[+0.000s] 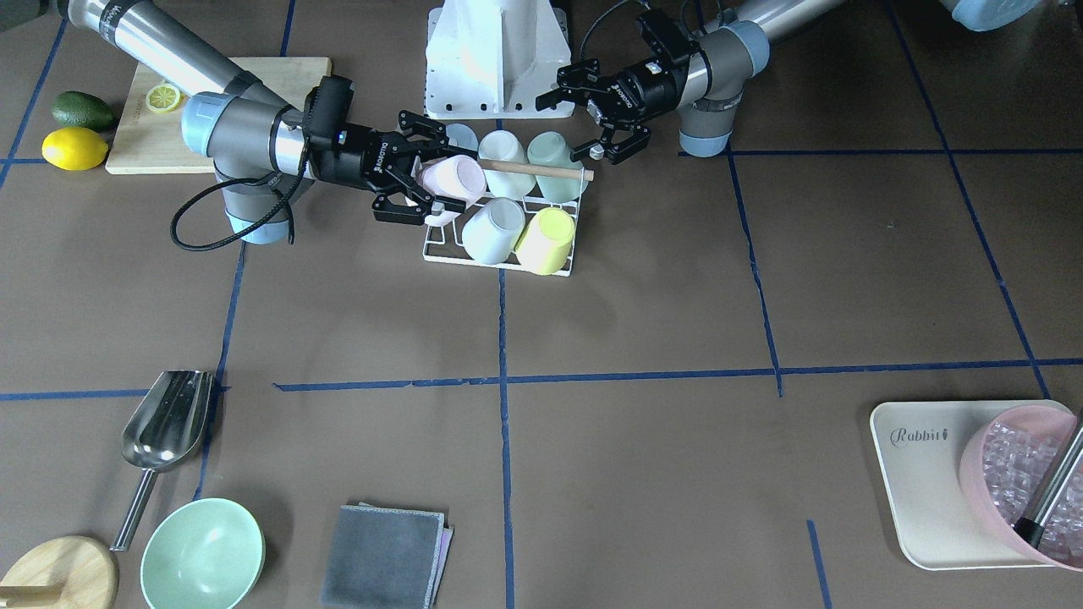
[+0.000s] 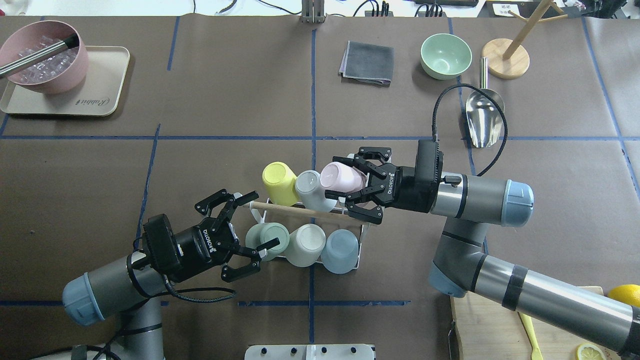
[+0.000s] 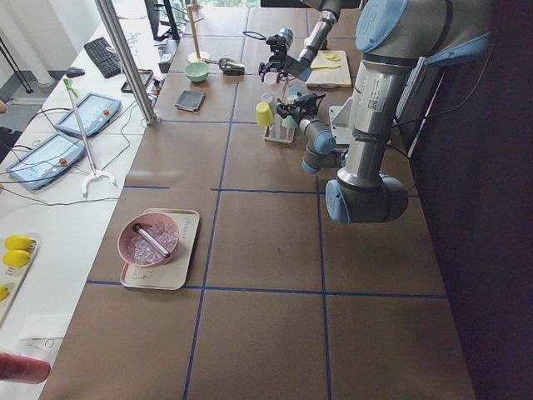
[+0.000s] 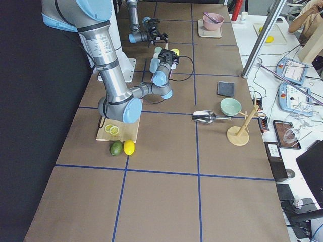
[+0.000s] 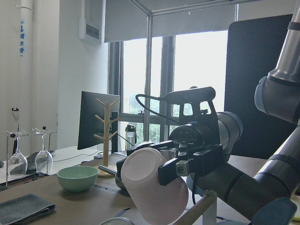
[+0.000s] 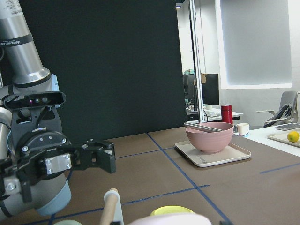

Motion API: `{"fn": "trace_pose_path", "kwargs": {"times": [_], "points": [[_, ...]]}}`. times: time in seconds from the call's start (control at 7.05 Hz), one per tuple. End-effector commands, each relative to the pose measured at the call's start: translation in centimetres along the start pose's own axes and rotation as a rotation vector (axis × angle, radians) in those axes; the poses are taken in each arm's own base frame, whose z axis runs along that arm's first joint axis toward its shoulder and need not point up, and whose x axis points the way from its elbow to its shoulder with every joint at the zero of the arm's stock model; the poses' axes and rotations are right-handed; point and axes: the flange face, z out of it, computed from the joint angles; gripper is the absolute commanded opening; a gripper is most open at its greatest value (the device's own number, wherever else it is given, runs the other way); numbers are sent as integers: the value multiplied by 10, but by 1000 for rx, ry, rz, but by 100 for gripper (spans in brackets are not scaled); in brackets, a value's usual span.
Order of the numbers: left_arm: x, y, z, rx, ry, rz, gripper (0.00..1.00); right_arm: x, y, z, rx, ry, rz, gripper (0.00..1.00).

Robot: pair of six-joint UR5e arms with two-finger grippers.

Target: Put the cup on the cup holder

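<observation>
The cup holder (image 1: 440,251) is a white wire rack with a wooden rod (image 1: 541,170) across its top, near the robot's base. Several cups sit tilted on its prongs, among them a yellow one (image 1: 548,239). My right gripper (image 1: 453,180) is opening to let go of a pink cup (image 1: 464,176), tilted at the rack's end slot. The overhead view shows the same gripper (image 2: 339,177) and cup (image 2: 336,174), and the left wrist view shows the cup (image 5: 150,187). My left gripper (image 1: 575,127) is open and empty beside the rod's other end.
A cutting board (image 1: 135,135) with a lemon slice, a lemon (image 1: 74,148) and an avocado (image 1: 82,110) lie behind my right arm. Toward the operators' side are a metal scoop (image 1: 165,423), a green bowl (image 1: 203,554), a grey cloth (image 1: 385,554) and a tray (image 1: 922,491) with a pink ice bowl.
</observation>
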Motion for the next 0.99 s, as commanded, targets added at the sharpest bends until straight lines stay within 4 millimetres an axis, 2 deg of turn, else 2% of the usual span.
{"fn": "trace_pose_path", "kwargs": {"times": [0.0, 0.14, 0.28, 0.43, 0.57, 0.71, 0.85], "points": [[-30, -41, 6, 76, -62, 20, 100, -1, 1, 1, 0, -2, 3, 100], [-50, -51, 9, 64, -97, 55, 100, -1, 1, 0, -2, -3, 3, 100], [-81, -74, 18, 35, -160, 117, 100, -1, 2, 0, -4, -2, 3, 100], [-99, -100, 27, -7, -212, 164, 100, 6, -4, 0, -3, 7, -6, 100], [-118, -104, 31, -57, -256, 198, 100, 17, -15, -2, 0, 24, -17, 100], [-147, -113, 35, -124, -327, 174, 100, 30, -22, 3, -51, 42, -21, 100], [-159, -114, 41, -236, -371, 179, 100, 42, -29, 8, -89, 68, -23, 100]]}}
